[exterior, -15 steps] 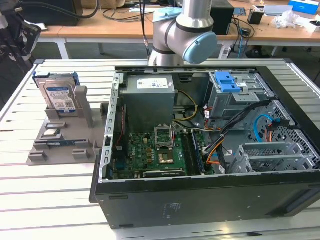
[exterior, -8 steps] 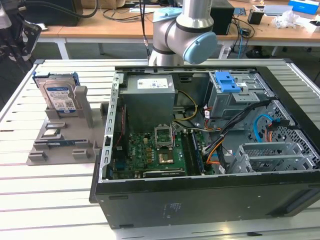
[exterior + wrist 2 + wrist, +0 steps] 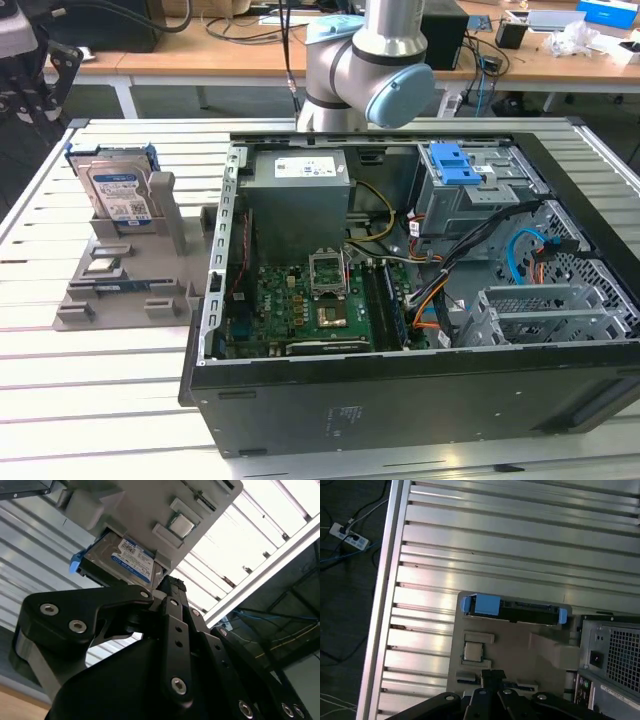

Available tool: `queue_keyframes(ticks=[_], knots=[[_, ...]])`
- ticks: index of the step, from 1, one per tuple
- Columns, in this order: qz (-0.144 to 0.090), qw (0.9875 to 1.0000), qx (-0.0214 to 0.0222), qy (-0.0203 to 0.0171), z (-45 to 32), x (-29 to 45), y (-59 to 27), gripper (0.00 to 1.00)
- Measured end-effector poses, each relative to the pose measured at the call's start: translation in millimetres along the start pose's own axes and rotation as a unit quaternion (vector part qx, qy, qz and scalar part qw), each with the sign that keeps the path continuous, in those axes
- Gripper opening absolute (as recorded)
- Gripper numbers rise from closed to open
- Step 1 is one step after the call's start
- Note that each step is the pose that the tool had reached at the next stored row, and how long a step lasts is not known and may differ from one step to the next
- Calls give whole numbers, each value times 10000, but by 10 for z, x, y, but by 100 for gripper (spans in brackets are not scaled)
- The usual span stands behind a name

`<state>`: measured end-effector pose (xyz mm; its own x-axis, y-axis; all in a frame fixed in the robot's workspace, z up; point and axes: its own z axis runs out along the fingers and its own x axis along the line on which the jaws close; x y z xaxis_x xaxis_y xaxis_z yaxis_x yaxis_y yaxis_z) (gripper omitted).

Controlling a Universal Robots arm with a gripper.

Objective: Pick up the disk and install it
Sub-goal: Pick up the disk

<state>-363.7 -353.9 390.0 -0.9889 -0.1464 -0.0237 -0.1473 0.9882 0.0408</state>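
The disk [image 3: 118, 190] stands upright on its edge in a slot at the far end of a grey holder [image 3: 130, 275], at the exterior view's left, on the slatted metal counter [image 3: 100, 380]. Its lower part is hidden in the slot.

In the first wrist view it is seen edge-on [image 3: 525, 614], so only a dark strip with a blue carrier end at each side can be made out. In the second wrist view its white-and-blue label face [image 3: 125, 555] shows, partly cut off by the holder [image 3: 150, 515] and by the gripper's dark links.

The gripper [image 3: 493, 675] hangs over the holder [image 3: 520, 655], apart from the disk. Its fingertips look pressed together with nothing between them, and the second wrist view [image 3: 170, 584] gives the same reading. How high it hangs above the holder cannot be told.

There is one disk, one holder, one arm [image 3: 370, 60] cut off by the picture's edge, and one open computer case [image 3: 400, 300]. One small silver chip [image 3: 472, 651] lies on the holder.

The exterior view looks into the case. It shows a grey power supply [image 3: 300, 190], a green board [image 3: 300, 310] and a blue latch [image 3: 450, 165] on the drive cage. The first wrist view catches the case's back corner [image 3: 615, 655] just right of the holder, and a power strip [image 3: 350, 536] on the floor.
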Motion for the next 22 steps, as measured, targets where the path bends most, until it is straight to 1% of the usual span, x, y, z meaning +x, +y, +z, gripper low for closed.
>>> queue_keyframes(ticks=[1, 3, 4, 6, 8, 11, 12, 14, 15, 16, 18, 21, 22], knots=[[-152, 9999, -4, 6, 0, 0, 0, 11], [-292, 9996, -7, 12, 0, 0, 0, 11], [-400, 9992, -9, 17, 0, 0, 0, 11], [-541, 9985, -13, 22, 0, 0, 0, 11], [-704, 9975, -17, 29, 0, 0, 0, 11], [-1008, 9949, -24, 41, 0, 0, 0, 11], [-1069, 9943, -25, 44, 0, 0, 0, 11], [-1255, 9921, -29, 52, 0, 0, 0, 11], [-1379, 9904, -32, 57, 0, 0, 0, 11], [-1550, 9879, -36, 64, 0, 0, 0, 11], [-1681, 9857, -40, 69, 0, 0, 0, 11], [-1952, 9807, -46, 80, 0, 0, 0, 11], [-2013, 9795, -47, 82, 0, 0, 0, 11]])
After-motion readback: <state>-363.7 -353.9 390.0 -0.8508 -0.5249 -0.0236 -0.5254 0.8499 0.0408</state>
